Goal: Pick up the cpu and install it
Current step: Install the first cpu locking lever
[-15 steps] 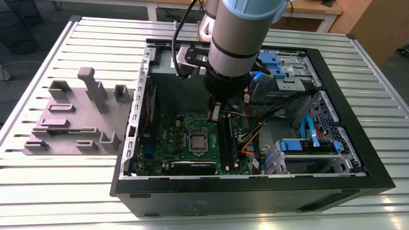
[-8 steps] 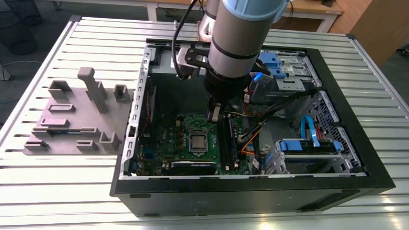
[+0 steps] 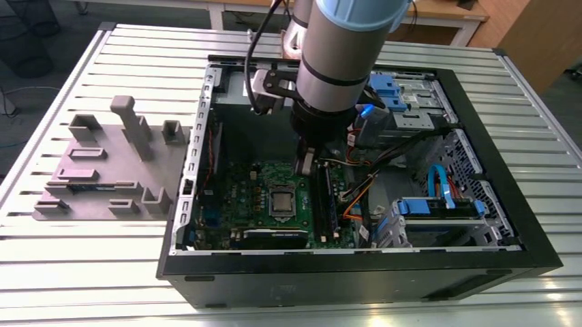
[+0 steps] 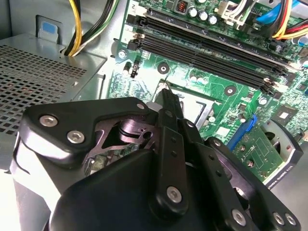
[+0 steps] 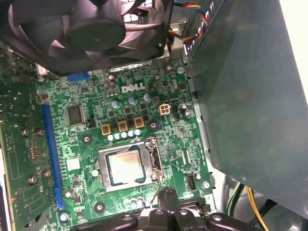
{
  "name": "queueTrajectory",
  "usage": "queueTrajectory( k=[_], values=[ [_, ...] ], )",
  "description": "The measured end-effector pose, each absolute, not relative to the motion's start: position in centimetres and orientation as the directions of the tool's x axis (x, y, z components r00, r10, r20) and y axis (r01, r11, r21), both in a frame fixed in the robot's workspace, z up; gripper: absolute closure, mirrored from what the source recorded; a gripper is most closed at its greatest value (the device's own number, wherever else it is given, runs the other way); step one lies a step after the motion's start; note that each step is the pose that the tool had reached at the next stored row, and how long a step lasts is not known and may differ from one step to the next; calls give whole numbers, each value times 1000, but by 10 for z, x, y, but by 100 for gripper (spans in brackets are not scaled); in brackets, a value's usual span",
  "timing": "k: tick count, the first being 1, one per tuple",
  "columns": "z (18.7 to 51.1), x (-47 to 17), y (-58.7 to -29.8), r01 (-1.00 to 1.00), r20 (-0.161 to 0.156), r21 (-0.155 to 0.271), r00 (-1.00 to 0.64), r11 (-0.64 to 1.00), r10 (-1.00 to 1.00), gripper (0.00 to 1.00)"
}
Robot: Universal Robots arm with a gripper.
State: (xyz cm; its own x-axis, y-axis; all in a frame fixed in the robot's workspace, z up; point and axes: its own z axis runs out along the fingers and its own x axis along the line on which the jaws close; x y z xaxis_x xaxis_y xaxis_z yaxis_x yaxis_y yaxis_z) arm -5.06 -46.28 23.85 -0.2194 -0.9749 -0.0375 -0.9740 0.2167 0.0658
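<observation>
Hanging over the open computer case (image 3: 364,272), the arm (image 3: 341,61) reaches straight down into it, and the gripper (image 3: 307,165) sits low above the green motherboard (image 3: 264,177). In the first wrist view the cpu (image 5: 127,166) is right there, its shiny silver top lying flat inside the metal-framed socket (image 5: 126,166) on the board, so it is already seated in place. The gripper (image 5: 167,198) is just beside the socket's edge, its black fingertips drawn together into a narrow point with nothing pinched between them; the cpu lies apart from them. In the second wrist view the fingers (image 4: 169,108) come to a single thin tip near the socket's frame, with the long dark memory slots (image 4: 207,48) running across the board beyond. A black fan (image 5: 91,29) looms above the board in the first wrist view, and a blue slot (image 5: 50,154) runs along one side of the socket. Out on the slatted metal counter (image 3: 82,272), on the exterior view's left, the mauve-grey tray (image 3: 109,170) with its upright blocks stands well apart from the case. Blue cables (image 3: 441,187) and drive bays crowd the case on the exterior view's right.
</observation>
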Motion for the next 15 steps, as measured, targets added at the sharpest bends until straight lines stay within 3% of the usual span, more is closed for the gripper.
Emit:
queueTrajectory(
  k=[15],
  values=[
    [233,-51,-477,-985,-36,66,-163,161,-986,90]
  ],
)
